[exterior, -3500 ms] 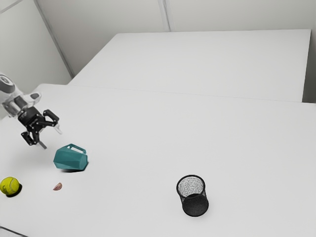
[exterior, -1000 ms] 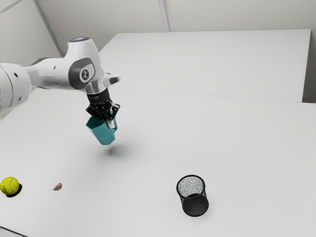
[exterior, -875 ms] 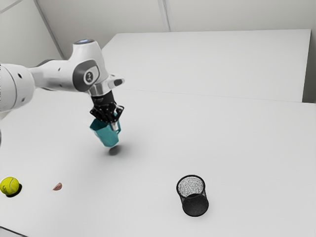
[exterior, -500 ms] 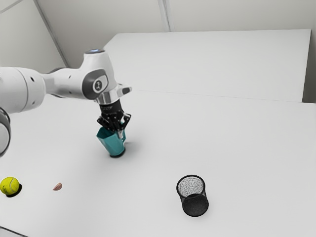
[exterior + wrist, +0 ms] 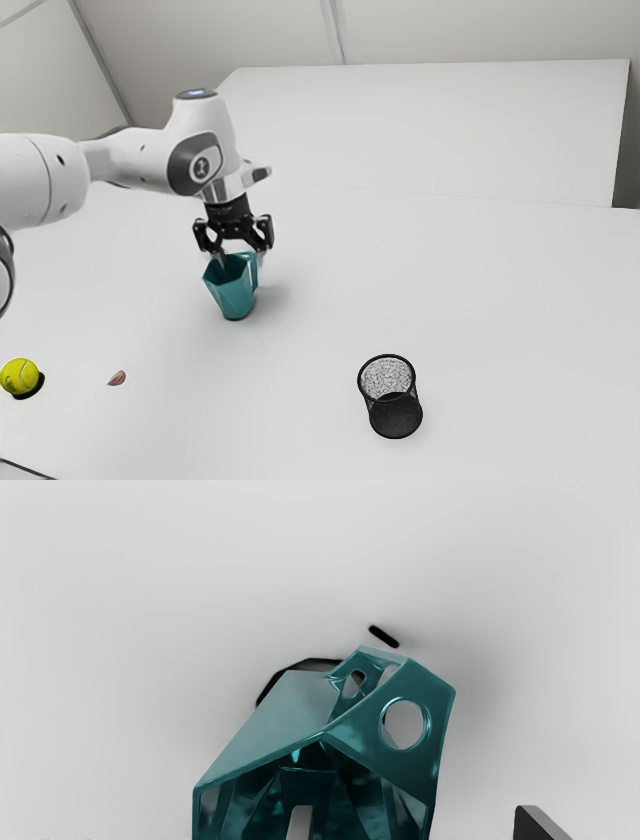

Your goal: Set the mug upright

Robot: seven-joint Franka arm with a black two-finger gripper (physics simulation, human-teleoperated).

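On the counter (image 5: 520, 300): mug (image 5: 236, 294), teal, mouth up, base down, below the gripper (image 5: 243, 264).
Gripper: fingers apart, one over the mug's open mouth, the other outside, past the handle (image 5: 436, 695).
Exterior view's left: ball (image 5: 19, 376), yellow; shard (image 5: 117, 378), pinkish, between ball and mug.
Exterior view's right: cup (image 5: 390, 399), black mesh, well apart from mug.
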